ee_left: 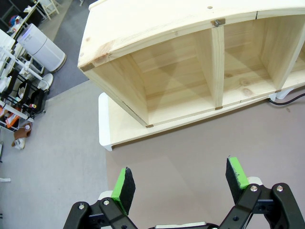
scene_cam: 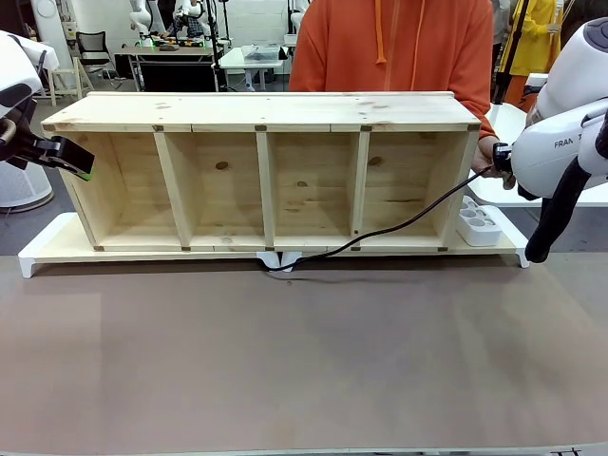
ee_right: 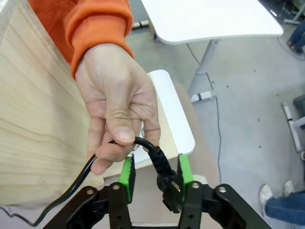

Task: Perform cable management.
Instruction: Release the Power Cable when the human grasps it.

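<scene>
Right now you can see the cable [scene_cam: 399, 226] running from under the middle of the wooden shelf [scene_cam: 266, 114], where it loops on the table [scene_cam: 304, 361] just in front of a small white piece [scene_cam: 281, 258], then slanting up across the shelf's rightmost compartment to its right end. There a person's hand [ee_right: 116, 102] pinches it between thumb and fingers, beside the outer wall of the shelf. In your right wrist view the plug end [ee_right: 167, 183] of the cable hangs down from that hand and sits between the two green pads of the right gripper [ee_right: 155, 175]. The fingers stand apart: the plug lies against the pad on the picture's right, and a gap shows between it and the other pad, so you cannot call it clamped.

Look at the left gripper [ee_left: 180, 183] in its wrist view: its fingers are wide apart with nothing between them, held above bare table in front of the shelf's left end. In the front view that gripper [scene_cam: 81, 161] sits beside the left outer wall of the shelf, close to it.

The shelf stands on a long white board [scene_cam: 43, 239], open side toward you, four compartments in a row. On the board's right end, just beside the shelf, lies a white power strip [scene_cam: 478, 226]. The person in an orange hoodie [scene_cam: 399, 47] stands behind the shelf.
</scene>
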Motion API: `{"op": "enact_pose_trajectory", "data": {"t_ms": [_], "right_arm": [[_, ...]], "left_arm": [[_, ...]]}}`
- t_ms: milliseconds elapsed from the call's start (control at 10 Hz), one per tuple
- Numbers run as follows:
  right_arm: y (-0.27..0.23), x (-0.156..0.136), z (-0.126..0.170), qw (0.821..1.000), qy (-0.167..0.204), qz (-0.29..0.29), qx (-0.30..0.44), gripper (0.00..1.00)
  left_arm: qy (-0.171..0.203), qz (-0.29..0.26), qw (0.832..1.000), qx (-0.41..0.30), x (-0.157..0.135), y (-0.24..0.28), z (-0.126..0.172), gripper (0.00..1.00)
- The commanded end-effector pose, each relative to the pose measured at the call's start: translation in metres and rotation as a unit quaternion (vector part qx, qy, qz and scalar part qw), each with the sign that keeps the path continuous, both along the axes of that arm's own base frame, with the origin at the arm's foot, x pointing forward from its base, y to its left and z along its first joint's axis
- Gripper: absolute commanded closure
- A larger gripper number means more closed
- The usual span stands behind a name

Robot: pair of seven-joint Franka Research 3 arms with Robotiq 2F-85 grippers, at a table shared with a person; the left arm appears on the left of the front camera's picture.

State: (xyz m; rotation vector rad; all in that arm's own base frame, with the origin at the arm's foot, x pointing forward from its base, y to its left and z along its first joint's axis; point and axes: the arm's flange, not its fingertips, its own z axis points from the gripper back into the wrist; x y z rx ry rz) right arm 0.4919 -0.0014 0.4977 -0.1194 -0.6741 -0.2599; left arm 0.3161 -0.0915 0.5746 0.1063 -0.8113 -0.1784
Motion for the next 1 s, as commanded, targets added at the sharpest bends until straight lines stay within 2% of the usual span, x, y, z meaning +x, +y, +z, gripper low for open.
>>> {"op": "enact_pose_trajectory", "data": {"t_ms": [0,100,200,300,400,500,900], "right_arm": [[-0.0012,-0.0029,0.0035,1.0,0.009,0.005,-0.003,0.27],[-0.0013,-0.0031,0.0038,1.0,0.009,0.005,-0.003,0.24],[-0.0016,-0.003,0.0042,1.0,0.011,0.004,-0.002,0.07],[-0.0014,-0.0037,0.0036,1.0,0.01,0.005,-0.012,0.04],[-0.0005,-0.0046,0.002,1.0,-0.012,0.007,-0.025,0.0],[-0.0014,-0.001,0.0009,1.0,0.003,0.0,-0.001,0.0],[-0.0014,-0.001,0.0009,1.0,0.003,0.0,-0.001,0.0]], "left_arm": [[0.0,0.002,1.0,-0.001,-0.0001,0.0001,0.0,0.0],[0.0,0.002,1.0,-0.001,-0.0001,0.0001,0.0,0.0],[0.0,0.002,1.0,-0.001,-0.0001,0.0001,0.0,0.0],[0.0,0.002,1.0,-0.001,-0.0001,0.0001,0.0,0.0],[0.0,0.002,1.0,-0.001,-0.0001,0.0001,0.0,0.0],[0.0,0.002,1.0,-0.001,-0.0001,0.0001,0.0,0.0],[0.0,0.002,1.0,-0.001,-0.0001,0.0001,0.0,0.0]]}}
